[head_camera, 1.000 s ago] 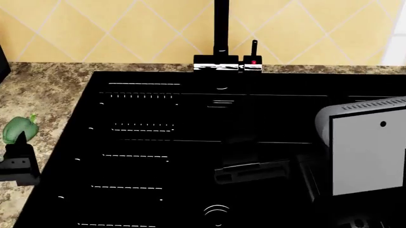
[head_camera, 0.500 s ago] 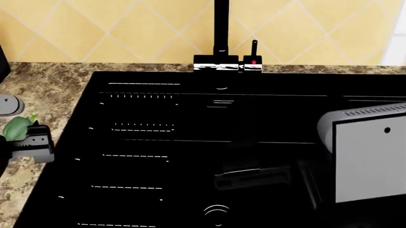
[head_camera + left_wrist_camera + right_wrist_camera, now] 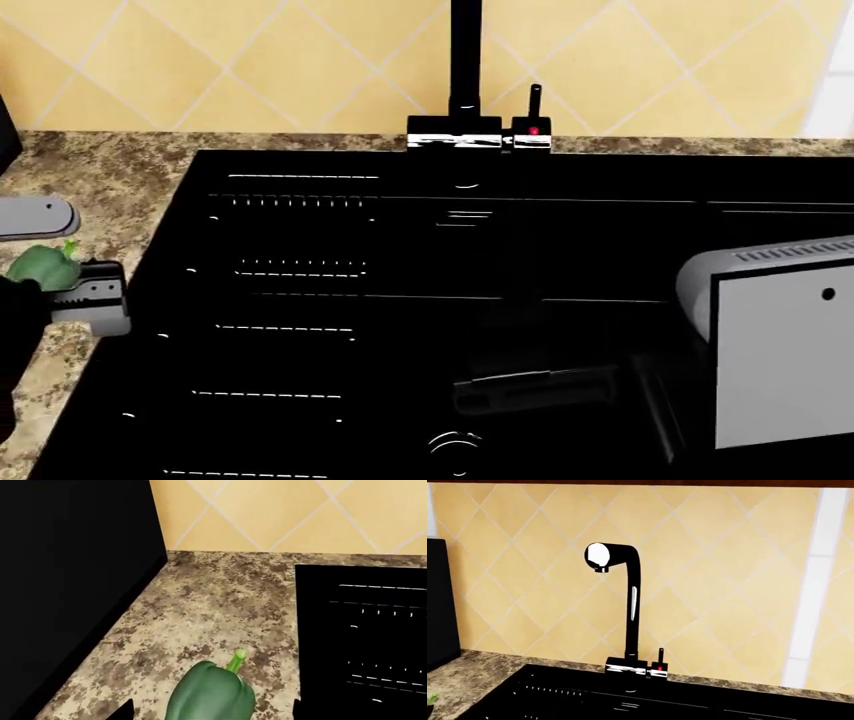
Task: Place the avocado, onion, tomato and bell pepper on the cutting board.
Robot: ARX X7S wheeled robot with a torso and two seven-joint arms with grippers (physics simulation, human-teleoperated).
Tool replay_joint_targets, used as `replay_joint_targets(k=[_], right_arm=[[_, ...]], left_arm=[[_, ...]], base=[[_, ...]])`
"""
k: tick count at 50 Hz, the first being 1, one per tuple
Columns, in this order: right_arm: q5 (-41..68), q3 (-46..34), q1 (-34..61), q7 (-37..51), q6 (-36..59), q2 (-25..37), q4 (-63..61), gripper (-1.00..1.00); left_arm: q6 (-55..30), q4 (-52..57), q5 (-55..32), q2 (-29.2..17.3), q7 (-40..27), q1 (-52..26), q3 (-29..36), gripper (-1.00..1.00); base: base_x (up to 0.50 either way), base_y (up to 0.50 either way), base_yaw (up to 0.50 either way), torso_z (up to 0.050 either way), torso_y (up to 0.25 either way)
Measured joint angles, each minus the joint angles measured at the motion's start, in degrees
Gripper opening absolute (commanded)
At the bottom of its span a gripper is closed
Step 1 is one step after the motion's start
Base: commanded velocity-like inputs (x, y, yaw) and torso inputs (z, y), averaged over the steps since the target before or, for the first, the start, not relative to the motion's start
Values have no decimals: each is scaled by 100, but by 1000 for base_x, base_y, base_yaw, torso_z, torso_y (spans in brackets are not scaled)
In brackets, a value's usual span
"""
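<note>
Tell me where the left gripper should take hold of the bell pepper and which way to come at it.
Grip the bell pepper across its broad lobed body, not the thin curved stem, which would likely slip or bend. It lies on the granite counter beside the black sink, stem pointing toward the tiled wall. The left gripper probably does best coming down from above, fingers straddling the sides.

Left gripper (image 3: 54, 250) fingers (image 3: 94, 300) apart.

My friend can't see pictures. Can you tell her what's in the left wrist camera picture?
A green bell pepper with a light-green stem sits on a speckled brown stone counter, close to the camera. A black sink is beside it, a yellow tiled wall stands behind, and a big black shape covers one side.
</note>
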Motion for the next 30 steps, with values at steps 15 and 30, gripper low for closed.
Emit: replay_joint_targets(k=[15, 30], right_arm=[[299, 4, -7, 221, -93, 142, 6, 100], [661, -24, 1, 503, -210, 291, -17, 100]], left_arm=[[408, -1088, 271, 347, 334, -301, 142, 100], [775, -1909, 435, 601, 489, -485, 172, 100]], base=[[0, 0, 0, 0, 0], [0, 0, 0, 0, 0]])
